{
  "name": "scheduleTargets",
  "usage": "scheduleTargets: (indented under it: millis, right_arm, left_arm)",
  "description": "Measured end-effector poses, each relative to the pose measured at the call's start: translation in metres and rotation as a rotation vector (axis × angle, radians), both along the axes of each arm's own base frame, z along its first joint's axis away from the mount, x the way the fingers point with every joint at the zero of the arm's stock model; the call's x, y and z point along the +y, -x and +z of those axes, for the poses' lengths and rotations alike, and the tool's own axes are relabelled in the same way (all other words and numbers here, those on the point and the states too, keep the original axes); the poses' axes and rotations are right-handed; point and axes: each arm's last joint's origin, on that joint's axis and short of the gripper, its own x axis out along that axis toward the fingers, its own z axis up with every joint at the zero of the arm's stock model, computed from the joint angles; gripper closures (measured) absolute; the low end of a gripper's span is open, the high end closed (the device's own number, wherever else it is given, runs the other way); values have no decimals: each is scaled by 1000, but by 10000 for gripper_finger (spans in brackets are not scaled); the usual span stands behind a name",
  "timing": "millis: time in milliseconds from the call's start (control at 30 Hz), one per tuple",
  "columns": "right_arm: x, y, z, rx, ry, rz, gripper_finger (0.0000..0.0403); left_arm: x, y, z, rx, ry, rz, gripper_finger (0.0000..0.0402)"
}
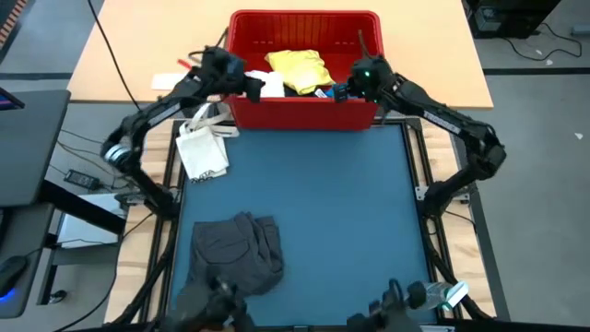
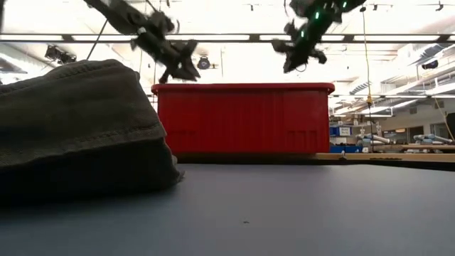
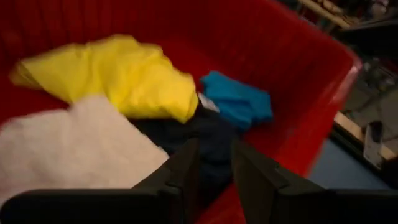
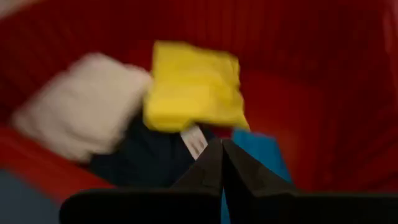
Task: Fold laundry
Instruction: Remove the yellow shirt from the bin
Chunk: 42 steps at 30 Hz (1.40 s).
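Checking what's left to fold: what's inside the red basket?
In the red basket: yellow T-shirt, white cloth, navy garment, small blue piece. Anything underneath them is covered.

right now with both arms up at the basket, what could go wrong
The yellow T-shirt, white cloth, navy garment and blue piece lie piled together, so a grab may drag out several. Both grippers, left and right, crowd the red basket and might collide or snag its rim.

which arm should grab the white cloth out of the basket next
Probably left. The left claw hangs with its fingers slightly apart right by the white cloth in the red basket. The right claw is shut, across the basket.
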Motion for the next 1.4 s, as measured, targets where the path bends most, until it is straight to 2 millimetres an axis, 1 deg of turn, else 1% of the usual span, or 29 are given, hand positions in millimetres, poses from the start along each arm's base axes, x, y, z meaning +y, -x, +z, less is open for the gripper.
scheduleTargets:
  millis: [33,100,167,200,267,333,400,433,500,533,567,667,800,900,967,1033,1133,1267,1400]
  right_arm:
    - [-7,1,-8,10,-40,11,393]
    - [-16,4,-22,22,-137,42,393]
    - [-17,5,-31,26,-235,68,393]
    - [-13,5,-34,37,-285,83,393]
    - [2,7,-40,95,-407,104,393]
    - [21,5,-43,141,-505,134,393]
    - [39,5,-40,186,-544,164,387]
    - [45,4,-37,198,-533,175,383]
    - [50,0,-31,187,-476,202,370]
    - [49,-3,-29,168,-443,215,362]
    - [47,-5,-26,137,-405,224,353]
    - [34,-12,-21,58,-319,270,322]
    - [13,-27,-33,18,-265,344,272]
    - [3,-40,-45,-23,-259,399,238]
    - [-2,-46,-51,-40,-260,411,222]
    - [-1,-49,-53,-45,-264,419,213]
    - [4,-49,-47,-58,-260,423,210]
    - [13,-41,-36,-29,-249,413,211]
    - [21,-30,-30,23,-260,386,211]
  left_arm:
    - [7,-2,-7,6,39,-19,299]
    - [15,-5,-20,36,123,-50,299]
    - [15,-5,-27,66,197,-77,299]
    - [11,-4,-30,83,253,-106,299]
    - [-3,-4,-39,136,389,-178,299]
    - [-22,-4,-43,209,498,-227,299]
    - [-43,-4,-40,288,536,-278,299]
    - [-52,-6,-35,311,528,-292,299]
    - [-63,-13,-27,329,463,-298,299]
    - [-67,-17,-26,337,443,-294,299]
    - [-70,-21,-24,341,419,-286,299]
    - [-70,-28,-20,306,363,-262,299]
    - [-64,-34,-16,267,273,-214,299]
    - [-57,-38,-12,276,117,-206,297]
    - [-51,-45,-13,282,-14,-250,292]
    - [-47,-55,-22,324,-116,-323,281]
    - [-43,-72,-43,412,-249,-449,256]
    - [-37,-88,-71,523,-381,-560,222]
    - [-31,-98,-97,619,-465,-646,202]
